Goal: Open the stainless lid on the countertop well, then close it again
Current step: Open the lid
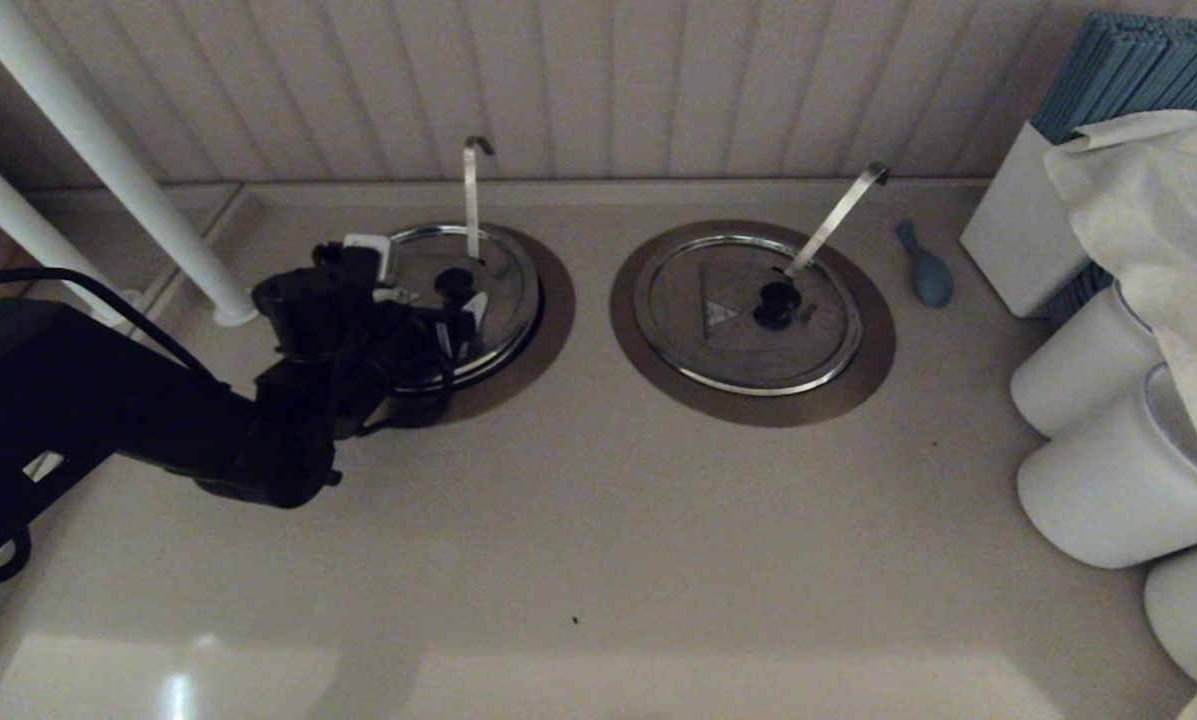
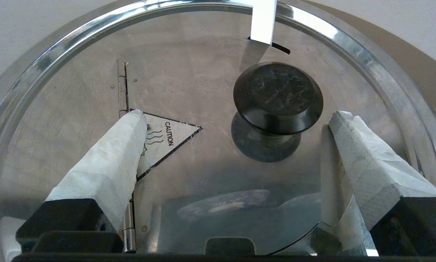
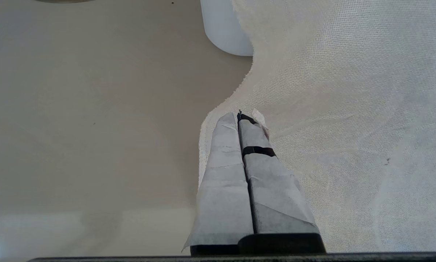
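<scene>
The left gripper [image 2: 236,123], fingers spread, hovered just above the lid [image 2: 188,83]; its knob [image 2: 278,96] sat between them, nearer one finger.

A triangular warning sticker [image 2: 168,142] is sitting on the stainless lid [image 2: 188,174], reading "CAUTION" along one edge beside three wavy heat lines. One cloth-wrapped finger of the left gripper [image 2: 236,145] is partly covering it. The twin lid [image 1: 748,312] is showing a similar triangle, its wording unreadable.
</scene>
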You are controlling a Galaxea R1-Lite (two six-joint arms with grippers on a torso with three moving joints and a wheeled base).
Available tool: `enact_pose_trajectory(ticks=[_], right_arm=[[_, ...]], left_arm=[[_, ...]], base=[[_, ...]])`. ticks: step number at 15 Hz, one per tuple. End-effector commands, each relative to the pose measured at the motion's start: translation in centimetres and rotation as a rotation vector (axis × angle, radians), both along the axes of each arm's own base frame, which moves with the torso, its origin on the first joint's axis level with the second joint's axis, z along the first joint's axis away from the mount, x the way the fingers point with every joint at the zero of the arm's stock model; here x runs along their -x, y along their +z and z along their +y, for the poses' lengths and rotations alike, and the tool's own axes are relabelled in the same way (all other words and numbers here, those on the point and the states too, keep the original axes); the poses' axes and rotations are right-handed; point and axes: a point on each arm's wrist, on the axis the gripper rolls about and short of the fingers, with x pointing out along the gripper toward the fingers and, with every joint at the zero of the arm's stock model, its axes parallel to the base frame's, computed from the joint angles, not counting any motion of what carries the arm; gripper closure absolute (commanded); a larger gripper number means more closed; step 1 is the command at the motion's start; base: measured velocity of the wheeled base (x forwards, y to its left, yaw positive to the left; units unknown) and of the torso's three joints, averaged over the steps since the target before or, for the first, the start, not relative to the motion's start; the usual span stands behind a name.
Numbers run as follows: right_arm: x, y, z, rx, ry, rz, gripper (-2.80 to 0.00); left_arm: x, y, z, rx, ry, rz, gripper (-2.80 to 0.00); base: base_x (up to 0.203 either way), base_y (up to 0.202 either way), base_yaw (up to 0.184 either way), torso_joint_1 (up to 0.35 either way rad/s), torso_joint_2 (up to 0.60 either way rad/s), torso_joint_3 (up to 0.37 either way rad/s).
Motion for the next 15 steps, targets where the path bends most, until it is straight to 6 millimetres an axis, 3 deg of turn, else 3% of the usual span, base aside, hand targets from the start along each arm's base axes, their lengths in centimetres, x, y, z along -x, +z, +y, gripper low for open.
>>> enact_pose_trajectory(ticks=[1,10,15], right_arm=[[0.00,0.01,0.00,0.000,0.000,-0.001,0.00],[-0.01,0.01,0.00,0.000,0.000,0.001,0.00],[0.00,0.01,0.00,0.000,0.000,0.000,0.00]], left_arm=[[-0.06,-0.33,-0.33,0.000,-0.008,0.003,-2.80],[0.02,-1.05,-1.30,0.001,-0.031,0.023,-2.80],[0.00,-0.59,-0.43,-0.026,-0.008,0.017,-2.80]], base=[[0.000,0.000,0.000,0.000,0.00,0.000],[0.000,0.000,0.000,0.000,0.00,0.000],[0.000,0.000,0.000,0.000,0.00,0.000]])
